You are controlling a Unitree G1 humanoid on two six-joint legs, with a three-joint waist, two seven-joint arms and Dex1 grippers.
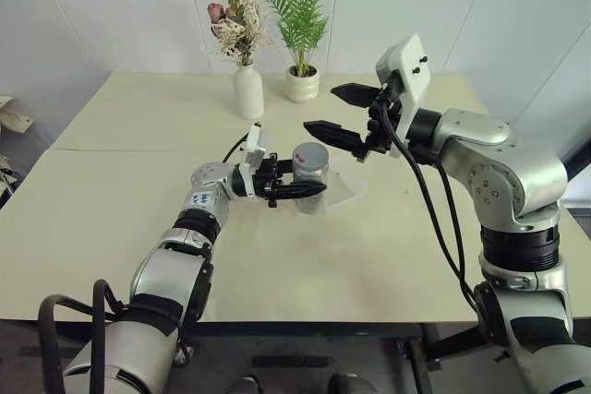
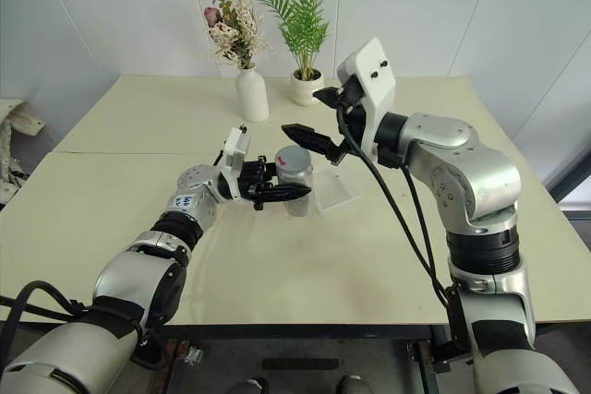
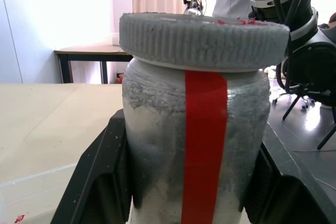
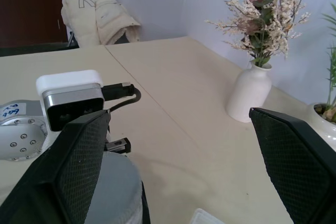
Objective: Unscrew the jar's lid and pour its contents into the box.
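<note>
Jar (image 1: 310,178) is held upright in the air above the middle of the tabletop (image 1: 111,219), pinched around its body by the left claw (image 1: 297,178), whose two black fingers press in from either side below the cap. That hold looks meant to brace the jar against turning, so the other arm can twist the top without the whole thing spinning. The lid (image 1: 311,155) is on, grey and ribbed, with a small red mark on top; in the left wrist view the red label strip runs straight down the jar's cloudy wall. The contents cannot be made out through that wall.

The right claw (image 1: 343,112) hangs in the air above and just behind the lid, fingers spread wide, one finger over the cap and the other well off toward the plants. It touches nothing. Its open stance suits a grab on the cap's rim, which I judge to be the next move: come down, close on the lid, turn.

The box (image 1: 343,187), a shallow clear tray, lies flat on the tabletop just beside the jar on its right, close enough for a short tip once the cap is off. A white vase (image 1: 247,91) and a potted plant (image 1: 302,82) stand well back, out of the way.
</note>
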